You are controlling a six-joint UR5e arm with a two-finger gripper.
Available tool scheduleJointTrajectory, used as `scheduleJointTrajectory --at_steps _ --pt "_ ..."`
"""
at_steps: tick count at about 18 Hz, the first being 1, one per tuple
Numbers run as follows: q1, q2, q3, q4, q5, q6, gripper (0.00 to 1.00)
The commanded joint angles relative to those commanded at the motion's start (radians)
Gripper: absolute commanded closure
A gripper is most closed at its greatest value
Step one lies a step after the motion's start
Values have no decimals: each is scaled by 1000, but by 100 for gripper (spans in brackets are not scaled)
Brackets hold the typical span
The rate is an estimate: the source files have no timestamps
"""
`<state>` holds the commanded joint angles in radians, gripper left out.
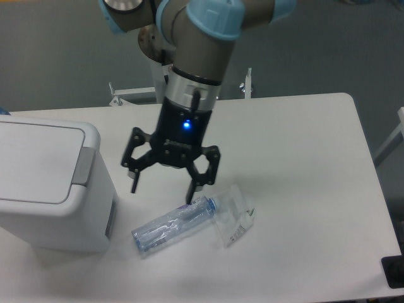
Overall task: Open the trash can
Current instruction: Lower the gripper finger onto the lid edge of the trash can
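The white boxy trash can (50, 189) stands at the left of the table, its flat lid (35, 161) down and closed. A grey push-bar (83, 166) runs along the lid's right rim. My gripper (162, 190) hangs over the table to the right of the can, apart from it, with fingers spread open and nothing between them. Its left fingertip (134, 185) is a short way from the can's right side.
A clear plastic bottle (173, 224) with a blue cap lies on its side just below the gripper. A crumpled clear wrapper (235, 218) lies next to the bottle's cap end. The table's (303, 158) right edge is near a dark object (394, 271) at bottom right.
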<state>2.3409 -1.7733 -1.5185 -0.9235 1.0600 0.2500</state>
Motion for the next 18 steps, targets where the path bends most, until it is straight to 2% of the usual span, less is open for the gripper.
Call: scheduleJointTrajectory --at_steps 10,18 --pt "-41 89 -120 3 2 2 0" --pt "-61 87 -137 6 2 0 0"
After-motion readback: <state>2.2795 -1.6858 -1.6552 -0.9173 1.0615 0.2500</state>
